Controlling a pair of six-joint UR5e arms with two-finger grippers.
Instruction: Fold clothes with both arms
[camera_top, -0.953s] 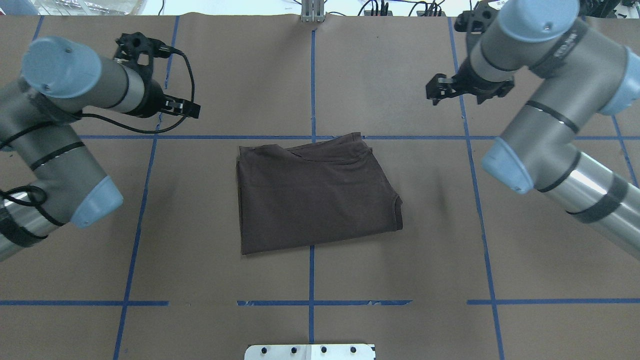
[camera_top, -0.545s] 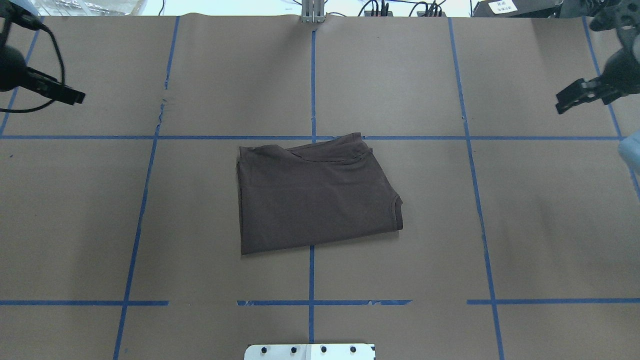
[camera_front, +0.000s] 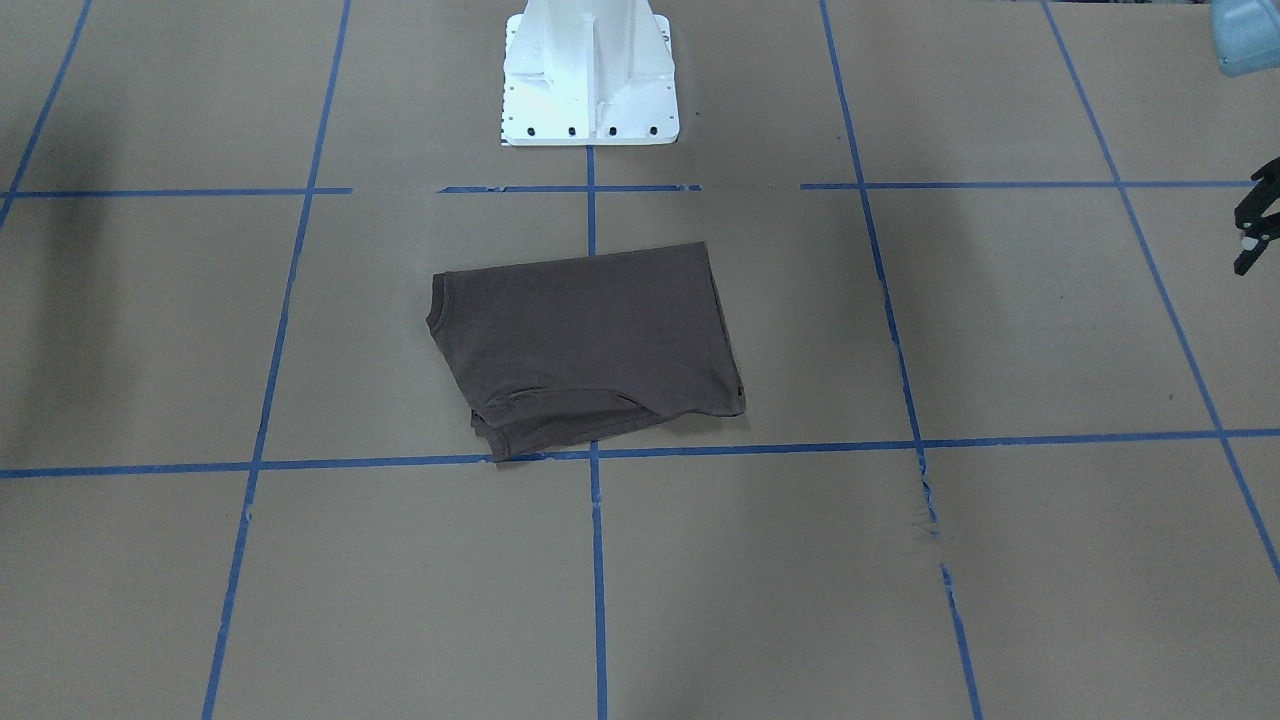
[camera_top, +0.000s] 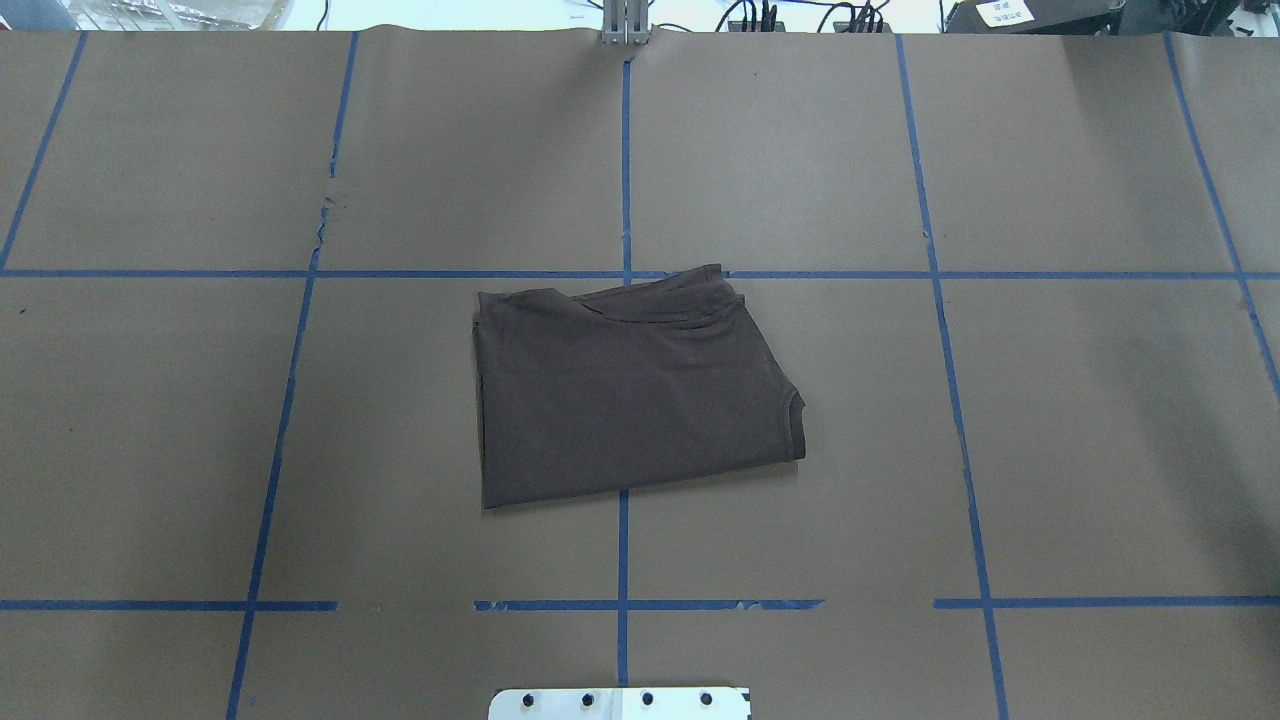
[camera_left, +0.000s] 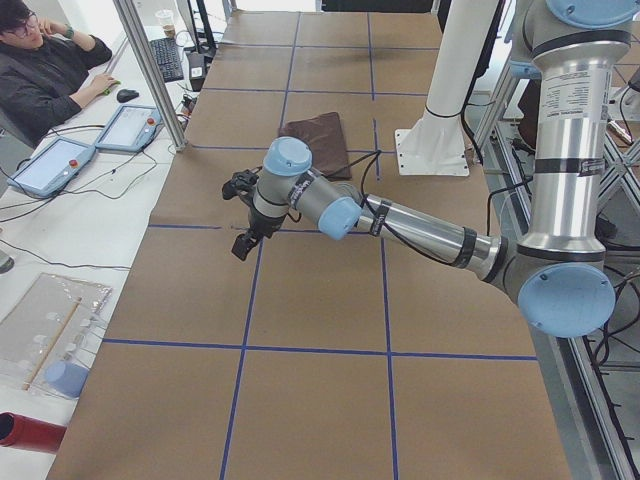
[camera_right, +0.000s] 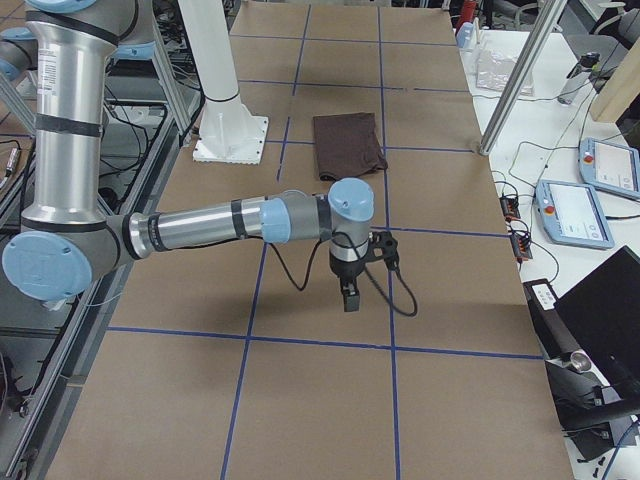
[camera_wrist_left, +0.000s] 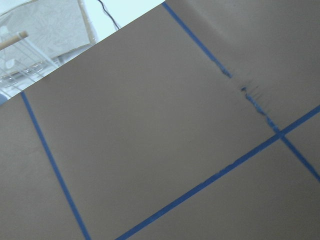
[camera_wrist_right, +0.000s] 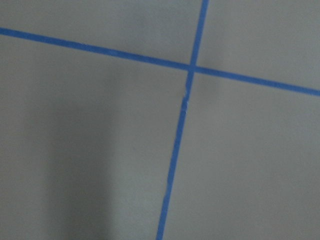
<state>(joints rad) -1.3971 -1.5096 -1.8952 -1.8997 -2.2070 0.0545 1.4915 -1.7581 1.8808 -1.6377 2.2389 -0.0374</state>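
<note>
The dark brown T-shirt (camera_top: 630, 390) lies folded into a rough rectangle at the table's middle, with the collar edge at its right side. It also shows in the front-facing view (camera_front: 590, 350) and small in both side views (camera_left: 320, 130) (camera_right: 348, 143). Both arms are swung out wide, far from the shirt, and are absent from the overhead view. My left gripper (camera_left: 243, 243) hangs high over bare paper; only a black part of it shows at the front-facing view's right edge (camera_front: 1252, 232). My right gripper (camera_right: 348, 297) points down over a blue tape line. I cannot tell whether either is open or shut. Nothing shows in either.
Brown paper with a blue tape grid (camera_top: 625, 150) covers the table. The white robot base (camera_front: 590, 75) stands at the near middle edge. The paper is torn along one line (camera_top: 325, 215). An operator (camera_left: 50, 70) and tablets (camera_left: 130, 125) are beyond the far edge.
Both arms have swung outward from beside the shirt and have left the overhead view. The shirt has not moved.
</note>
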